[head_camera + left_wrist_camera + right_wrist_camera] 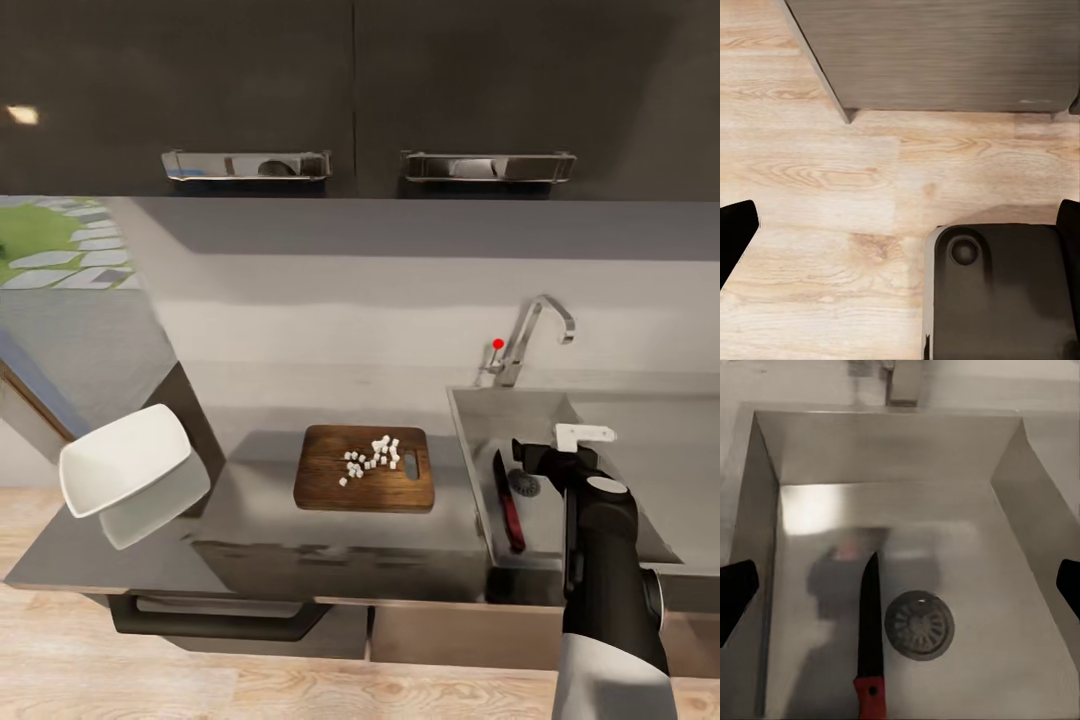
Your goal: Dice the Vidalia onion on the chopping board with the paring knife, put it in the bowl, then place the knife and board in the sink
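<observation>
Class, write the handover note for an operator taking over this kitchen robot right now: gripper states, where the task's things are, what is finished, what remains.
Right gripper: open, empty, over the sink.
Left gripper: open, empty, pointing at the wooden floor.
Paring knife: lying flat in the sink beside the drain. Done.
Chopping board: on the countertop left of the sink, with the diced onion on it.
Bowl: at the countertop's left end, tilted, looks empty.
Left: put the dice into the bowl, then move the board into the sink.
</observation>
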Motion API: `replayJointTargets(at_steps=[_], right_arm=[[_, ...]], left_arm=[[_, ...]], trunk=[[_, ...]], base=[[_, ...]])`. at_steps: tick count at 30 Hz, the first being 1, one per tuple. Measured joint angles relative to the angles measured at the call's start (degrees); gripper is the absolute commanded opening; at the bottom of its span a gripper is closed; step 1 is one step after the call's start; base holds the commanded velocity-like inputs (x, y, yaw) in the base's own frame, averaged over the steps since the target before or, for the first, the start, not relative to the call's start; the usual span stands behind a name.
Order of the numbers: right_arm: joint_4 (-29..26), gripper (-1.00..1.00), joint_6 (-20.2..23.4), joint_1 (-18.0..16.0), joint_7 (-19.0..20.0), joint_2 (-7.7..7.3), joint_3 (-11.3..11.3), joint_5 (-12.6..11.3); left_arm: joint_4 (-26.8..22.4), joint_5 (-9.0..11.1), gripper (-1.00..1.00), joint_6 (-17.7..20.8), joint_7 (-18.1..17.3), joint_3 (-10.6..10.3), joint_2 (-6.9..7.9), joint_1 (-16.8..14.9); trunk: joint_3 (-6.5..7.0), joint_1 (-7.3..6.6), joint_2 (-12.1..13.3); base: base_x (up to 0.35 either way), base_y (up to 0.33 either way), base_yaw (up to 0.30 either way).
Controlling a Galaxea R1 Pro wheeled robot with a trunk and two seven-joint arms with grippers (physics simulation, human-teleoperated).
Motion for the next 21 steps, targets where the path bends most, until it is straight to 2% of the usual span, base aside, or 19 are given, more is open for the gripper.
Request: replayJointTargets(at_steps=[17,21], right_arm=[[0.05,1.0,0.01,0.0,1.8,0.0,0.51,-0.06],[0.05,1.0,0.02,0.0,1.81,0.0,0.51,-0.07]], left_arm=[[-0.01,-0.01,1.0,0.0,0.0,0.0,0.01,0.01],[0.01,-0.04,1.0,0.01,-0.01,0.0,0.0,0.0]], trunk=[[0.0,0.0,0.0],[0.0,0.0,0.0]], base=[[-0.001,0.296,0.0],[0.0,0.127,0.0]])
